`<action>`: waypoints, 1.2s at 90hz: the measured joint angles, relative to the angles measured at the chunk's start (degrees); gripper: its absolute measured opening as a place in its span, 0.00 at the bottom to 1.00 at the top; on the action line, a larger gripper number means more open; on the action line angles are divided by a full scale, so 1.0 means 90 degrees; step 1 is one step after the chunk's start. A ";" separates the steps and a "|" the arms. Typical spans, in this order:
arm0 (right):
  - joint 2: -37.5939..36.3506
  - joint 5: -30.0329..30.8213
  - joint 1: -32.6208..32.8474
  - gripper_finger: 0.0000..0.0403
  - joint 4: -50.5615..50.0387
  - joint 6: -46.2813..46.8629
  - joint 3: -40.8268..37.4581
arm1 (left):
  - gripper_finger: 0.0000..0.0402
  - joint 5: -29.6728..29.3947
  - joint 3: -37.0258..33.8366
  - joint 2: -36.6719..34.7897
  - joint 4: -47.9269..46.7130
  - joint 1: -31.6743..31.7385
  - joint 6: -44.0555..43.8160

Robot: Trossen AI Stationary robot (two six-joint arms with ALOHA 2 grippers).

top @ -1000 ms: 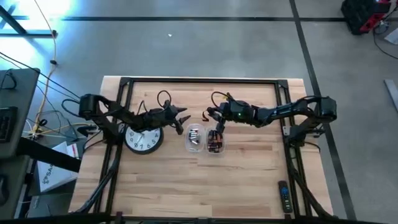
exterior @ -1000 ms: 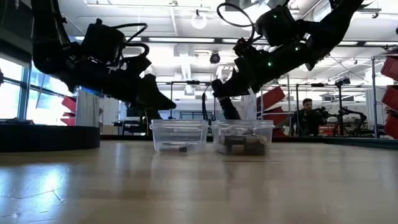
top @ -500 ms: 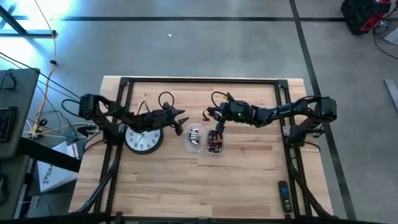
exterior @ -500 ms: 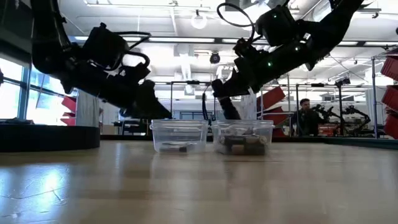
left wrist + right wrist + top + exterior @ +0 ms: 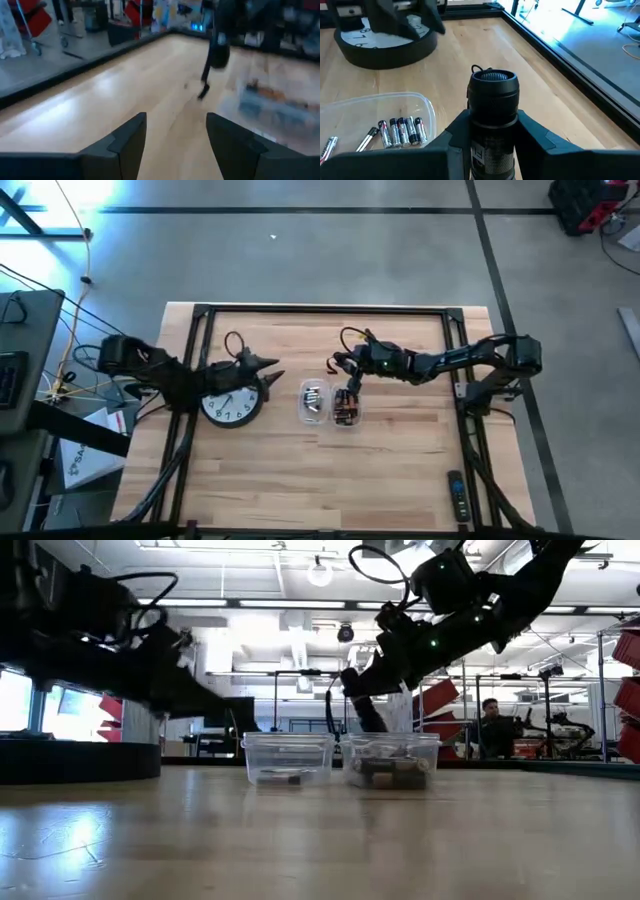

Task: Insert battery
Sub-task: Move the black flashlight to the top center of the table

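1. Batteries (image 5: 400,131) lie loose in a clear container (image 5: 314,402) mid-table, just beside a second clear container (image 5: 347,407) filled with darker items; both sit well in from every table edge.
2. Table (image 5: 330,480): light wood with a black frame rail along the far edge and both sides. The near half is open wood, with only a remote (image 5: 456,495) near the right front corner.
3. Clock (image 5: 229,403): round, dark rim, white face, flat on the table left of the containers, near the left rail.
4. Left gripper (image 5: 272,369) hangs above the far-right rim of the clock, off the table surface. Its fingers (image 5: 125,137) are spread wide with nothing between them; bare wood lies ahead of them.
5. Right gripper (image 5: 340,370) sits just beyond the containers, raised over the table. Its fingers clamp a black cylindrical flashlight (image 5: 493,120), held roughly upright.
6. Open wood runs from the flashlight to the far rail.
7. Low view: a person (image 5: 490,728) is seated in the room behind, well off the table.
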 joint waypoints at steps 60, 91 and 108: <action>0.0000 0.0171 0.0005 0.19 -0.0039 0.0011 0.0002 | 0.47 -0.0001 -0.0044 0.0012 -0.0584 -0.0435 0.0375; 0.0000 0.0152 0.0005 0.19 0.0055 -0.0055 0.0002 | 0.47 -0.0027 -0.0044 0.0012 -0.0653 -0.0432 0.1149; 0.0000 0.0148 0.0017 0.19 0.0142 -0.0143 0.0002 | 0.47 -0.0024 -0.0044 0.0012 -0.0653 -0.0430 0.1151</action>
